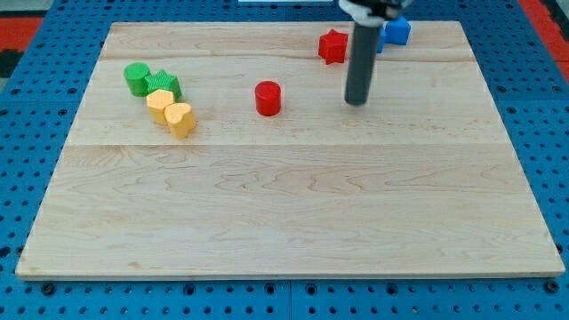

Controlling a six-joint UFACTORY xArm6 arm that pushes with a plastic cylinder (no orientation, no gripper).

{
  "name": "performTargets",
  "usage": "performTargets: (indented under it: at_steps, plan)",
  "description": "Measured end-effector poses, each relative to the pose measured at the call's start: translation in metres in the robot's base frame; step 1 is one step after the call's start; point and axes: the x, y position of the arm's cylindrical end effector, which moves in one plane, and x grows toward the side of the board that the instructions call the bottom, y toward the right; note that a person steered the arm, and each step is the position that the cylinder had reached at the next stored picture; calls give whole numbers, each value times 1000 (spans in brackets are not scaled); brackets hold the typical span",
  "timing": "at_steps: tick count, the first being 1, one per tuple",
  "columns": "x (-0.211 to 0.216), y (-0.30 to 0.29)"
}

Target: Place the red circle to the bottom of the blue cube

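The red circle [268, 98] sits on the wooden surface [284, 204] in its upper half, a little left of centre, with open wood all round it. My tip [356, 102] rests on the surface to the circle's right, at about the same height in the view and clearly apart from it; this tool is a plain rod with nothing that opens or closes, and it touches no block. The blue cube [396, 30] lies near the view's top edge, up and to the right of the tip, partly hidden behind the rod. A red star-like block [332, 46] stands just left of the rod, between the circle and the cube. Far to the view's left, a green cylinder [137, 78], a green block [165, 84], a yellow block [160, 104] and a yellow heart [180, 118] cluster close together, well apart from the rest.
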Motion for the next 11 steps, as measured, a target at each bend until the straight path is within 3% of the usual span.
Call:
performTargets:
  at_steps: [1, 2, 3, 4, 5, 6, 9, 11]
  plan:
    - [9, -86]
    - [-11, -132]
    - [-53, -123]
    - [-26, -182]
    - [-46, -214]
    - [-84, -181]
    - [-73, -18]
    - [-60, 35]
